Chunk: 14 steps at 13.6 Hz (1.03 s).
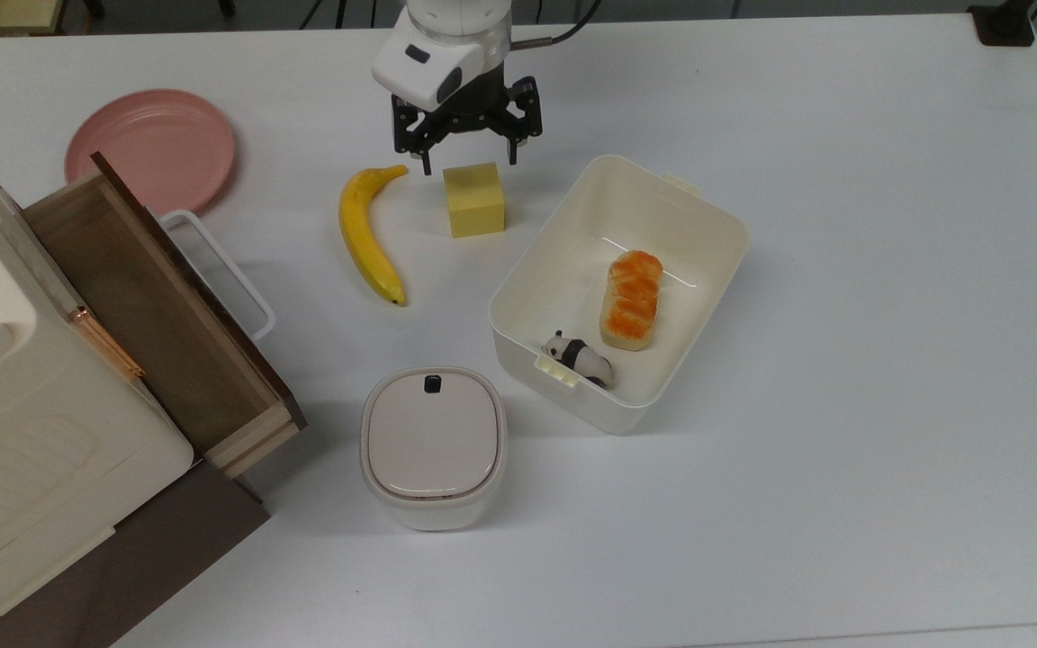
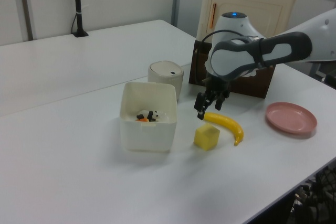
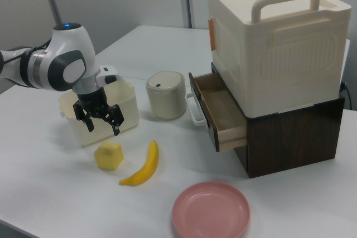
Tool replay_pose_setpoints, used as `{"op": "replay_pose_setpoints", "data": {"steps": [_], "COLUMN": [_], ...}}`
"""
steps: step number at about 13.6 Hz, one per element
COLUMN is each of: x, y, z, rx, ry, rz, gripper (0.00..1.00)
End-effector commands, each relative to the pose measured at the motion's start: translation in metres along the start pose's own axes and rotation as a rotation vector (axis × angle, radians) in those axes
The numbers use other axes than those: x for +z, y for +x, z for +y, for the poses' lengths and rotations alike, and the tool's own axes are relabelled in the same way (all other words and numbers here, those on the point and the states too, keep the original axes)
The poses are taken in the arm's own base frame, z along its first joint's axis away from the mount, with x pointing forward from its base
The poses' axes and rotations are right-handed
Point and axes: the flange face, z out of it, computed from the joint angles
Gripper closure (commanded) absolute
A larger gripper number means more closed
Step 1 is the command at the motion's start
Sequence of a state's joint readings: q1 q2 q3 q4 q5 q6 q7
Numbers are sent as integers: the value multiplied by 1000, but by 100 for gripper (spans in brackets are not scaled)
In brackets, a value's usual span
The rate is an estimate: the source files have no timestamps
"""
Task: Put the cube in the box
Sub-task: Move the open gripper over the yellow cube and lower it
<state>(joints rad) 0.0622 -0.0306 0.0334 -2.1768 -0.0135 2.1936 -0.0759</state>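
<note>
In the top view, going left to right, a pink plate (image 1: 150, 147) lies at the far left, then a banana (image 1: 367, 232). The cube (image 1: 473, 199) rests on the table (image 1: 888, 315) just right of the banana. The gripper (image 1: 468, 164) hangs above the cube's far edge, fingers spread apart and holding nothing. Right of the cube, the box (image 1: 713, 227) holds a bread roll (image 1: 632, 298) and a panda toy (image 1: 578, 357).

The cube (image 1: 474, 199) is pale yellow, the banana (image 1: 367, 233) deeper yellow, the box (image 1: 700, 209) cream-white. A panda figure (image 1: 578, 358) is black and white; the bread (image 1: 633, 299) orange-glazed. The plate (image 1: 151, 149) is pink, the table (image 1: 843, 360) white, the end effector (image 1: 469, 160) black.
</note>
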Motion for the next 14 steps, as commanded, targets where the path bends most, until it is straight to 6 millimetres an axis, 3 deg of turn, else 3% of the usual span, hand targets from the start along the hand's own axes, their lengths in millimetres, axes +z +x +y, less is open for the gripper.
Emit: {"op": "replay_pose_setpoints", "data": {"steps": [1,9,14], "x": [21,57,66], "y": [-1,5,8], "z": [-14,-22,-20], "rx": [-12,-54,-63], "ry": [3,-20,-32], "rz": [-18,-62,-59], "gripper": [0,0,0]}}
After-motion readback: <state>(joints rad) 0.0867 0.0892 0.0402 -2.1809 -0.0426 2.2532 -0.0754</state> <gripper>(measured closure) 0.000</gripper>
